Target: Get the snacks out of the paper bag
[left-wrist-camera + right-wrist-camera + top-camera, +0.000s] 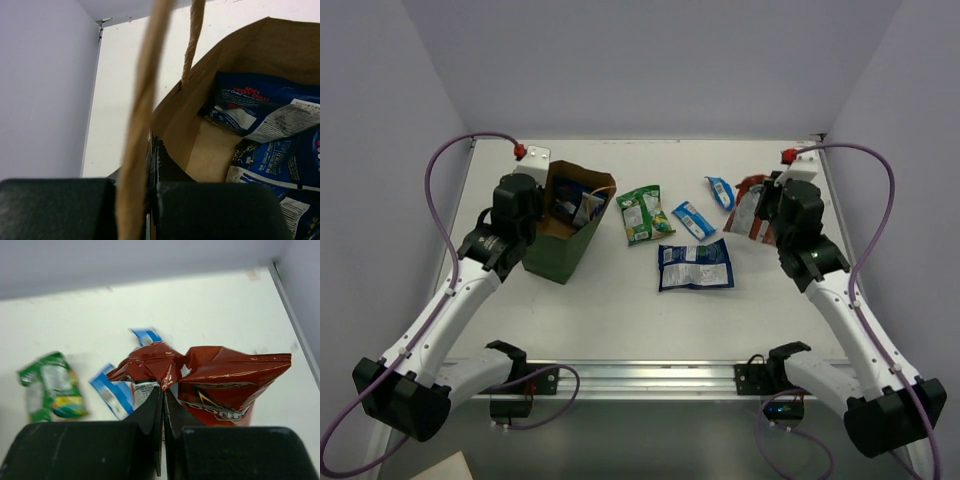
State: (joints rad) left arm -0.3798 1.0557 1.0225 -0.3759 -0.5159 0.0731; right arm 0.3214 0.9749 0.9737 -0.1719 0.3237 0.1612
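The dark green paper bag (560, 240) stands open at the left, brown inside (210, 150). Blue-and-white packets (265, 115) still lie in it. My left gripper (533, 208) is shut on the bag's left wall at the rim (152, 165), with a tan loop handle (142, 100) passing in front. My right gripper (772, 212) is shut on a crumpled edge of the red-orange chip bag (225, 375) and holds it at the far right (750, 208). On the table lie a green packet (642, 213), a blue-and-white packet (692, 220), a small blue bar (720, 190) and a larger blue packet (695, 265).
The walls of the enclosure stand close behind and at both sides. The metal rail (640, 378) runs along the near table edge. In the right wrist view the green packet (50, 387) and the blue-and-white packet (112, 390) lie left of the chip bag.
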